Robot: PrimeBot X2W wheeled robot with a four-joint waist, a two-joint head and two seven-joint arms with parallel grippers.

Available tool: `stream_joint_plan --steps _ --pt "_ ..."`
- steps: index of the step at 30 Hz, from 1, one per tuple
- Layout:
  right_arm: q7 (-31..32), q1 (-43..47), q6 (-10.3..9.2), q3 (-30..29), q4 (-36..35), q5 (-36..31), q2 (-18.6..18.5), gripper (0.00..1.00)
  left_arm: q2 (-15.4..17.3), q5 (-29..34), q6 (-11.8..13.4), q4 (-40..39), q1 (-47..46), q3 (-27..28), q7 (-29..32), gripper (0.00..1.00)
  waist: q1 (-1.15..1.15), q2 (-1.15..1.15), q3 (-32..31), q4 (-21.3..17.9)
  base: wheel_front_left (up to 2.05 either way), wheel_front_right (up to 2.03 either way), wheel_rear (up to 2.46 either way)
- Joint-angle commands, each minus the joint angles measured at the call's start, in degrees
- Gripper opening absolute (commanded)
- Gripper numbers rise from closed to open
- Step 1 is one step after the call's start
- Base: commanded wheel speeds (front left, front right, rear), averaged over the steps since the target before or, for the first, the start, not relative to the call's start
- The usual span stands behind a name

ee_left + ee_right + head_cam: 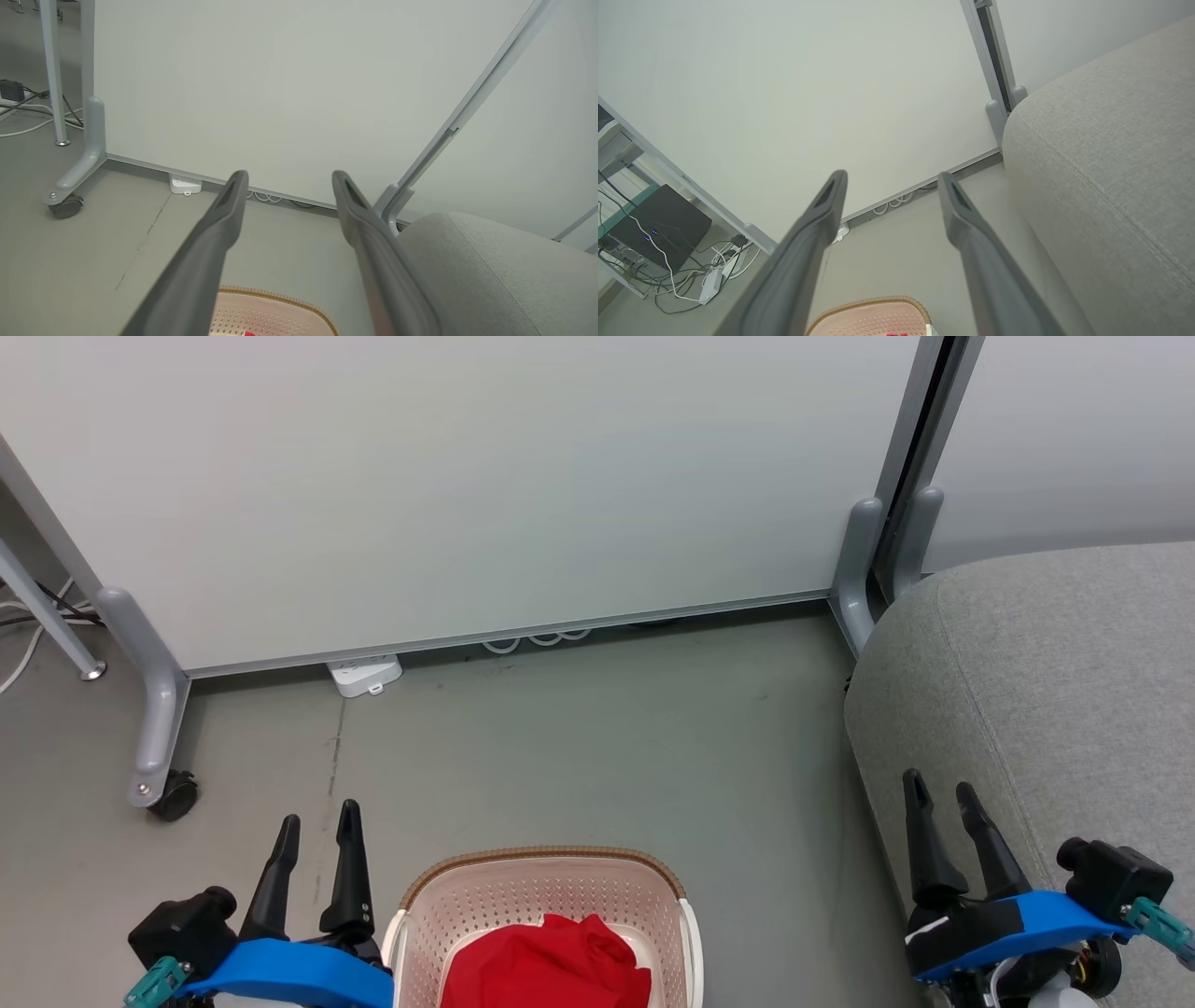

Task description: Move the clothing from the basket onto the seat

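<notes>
Centrally, clothing [549,963] lies in basket [546,889], between left end effector [320,814], right end effector [938,784].

In the head view the left gripper [320,814] sits at the lower left of the frame. Its two long dark fingers point up the frame, lean slightly right, and stand parted with nothing between them. Beneath them the left blue bracket [289,971] runs along the bottom edge, with the left camera housing [182,929] at its outer end. The right gripper [938,784] sits at the lower right, its fingers leaning slightly left, also spread and empty, above the right blue bracket [1018,915] and the right camera housing [1116,877]. In each wrist view that arm's two fingers rise from the bottom edge to mid-frame, tips well apart.
</notes>
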Motion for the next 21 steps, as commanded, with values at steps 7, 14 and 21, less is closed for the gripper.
stream_joint_plan --steps 7,14,21 --pt "-0.5 -0.9 0.00 -0.1 -1.0 -5.2 -0.2 1.00 0.4 4.7 0.4 -0.1 -1.2 -0.7 -1.4 1.00 0.00 0.00 0.1 0.0 0.00 0.00 0.00" --pt "-0.6 -0.8 0.00 -0.1 -1.0 -8.9 -0.3 1.00 0.4 8.2 0.6 0.3 -1.3 -1.2 -2.4 1.00 0.00 0.00 0.0 0.1 0.00 0.00 0.00" --pt "-0.8 -0.7 0.00 -0.2 -1.3 -12.1 -0.3 1.00 0.4 10.9 0.9 0.4 -1.3 -1.6 -3.1 1.00 0.00 0.00 0.1 0.1 0.00 0.00 0.00"
